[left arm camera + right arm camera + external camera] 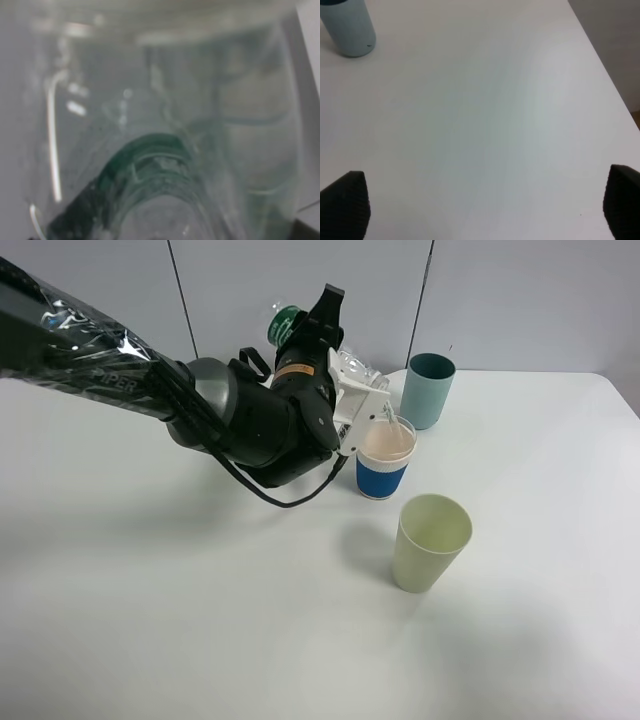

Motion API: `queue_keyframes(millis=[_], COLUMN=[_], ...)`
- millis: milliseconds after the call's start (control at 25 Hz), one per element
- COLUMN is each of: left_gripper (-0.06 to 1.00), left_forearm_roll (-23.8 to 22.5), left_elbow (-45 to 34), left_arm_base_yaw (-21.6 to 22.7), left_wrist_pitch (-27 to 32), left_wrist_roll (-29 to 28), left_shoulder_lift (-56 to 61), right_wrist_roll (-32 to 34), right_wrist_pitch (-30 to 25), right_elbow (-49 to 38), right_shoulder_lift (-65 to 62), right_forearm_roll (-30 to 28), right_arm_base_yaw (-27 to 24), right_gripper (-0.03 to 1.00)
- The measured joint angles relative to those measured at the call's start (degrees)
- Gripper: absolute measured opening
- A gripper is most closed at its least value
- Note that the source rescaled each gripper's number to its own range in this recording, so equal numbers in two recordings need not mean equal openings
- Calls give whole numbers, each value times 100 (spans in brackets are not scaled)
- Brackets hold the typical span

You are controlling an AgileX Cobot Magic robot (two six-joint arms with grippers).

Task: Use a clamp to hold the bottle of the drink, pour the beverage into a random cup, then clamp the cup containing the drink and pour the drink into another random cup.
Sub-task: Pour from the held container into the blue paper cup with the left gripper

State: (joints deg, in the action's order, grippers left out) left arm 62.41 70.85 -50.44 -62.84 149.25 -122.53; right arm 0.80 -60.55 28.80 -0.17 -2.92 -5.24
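From the high camera, the left jaws, black pieces on a bulky black arm (250, 420), are clamped tight on a small clear plastic bottle with a green label (362, 370), which is tipped with its mouth just over a short blue-banded translucent cup (385, 465) below the jaws. A tall teal cup (428, 390) stands beyond and a pale green cup (430, 540) nearer on the white desk (150, 620). In the left wrist view the bottle (150, 150) fills the space between the jaws. In the right wrist view the right jaws stand wide apart, black ribbed fingertips (342, 205) holding nothing, with the teal cup (350, 27) well ahead of them.
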Motion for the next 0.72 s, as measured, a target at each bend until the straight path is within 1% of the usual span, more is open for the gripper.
queue_keyframes(millis=[200,600,720], left_gripper=[2,2,2], left_forearm_roll=[-200,-396,-541], left_elbow=[0,0,0], left_arm_base_yaw=[0,0,0], left_wrist_pitch=[-20,-38,-38], left_wrist_roll=[6,153,213], left_shoulder_lift=[0,0,0], right_wrist_roll=[0,0,0], right_wrist_pitch=[0,0,0], right_elbow=[0,0,0], right_shoulder_lift=[0,0,0], right_forearm_roll=[0,0,0], right_arm_base_yaw=[0,0,0], right_gripper=[88,88,88])
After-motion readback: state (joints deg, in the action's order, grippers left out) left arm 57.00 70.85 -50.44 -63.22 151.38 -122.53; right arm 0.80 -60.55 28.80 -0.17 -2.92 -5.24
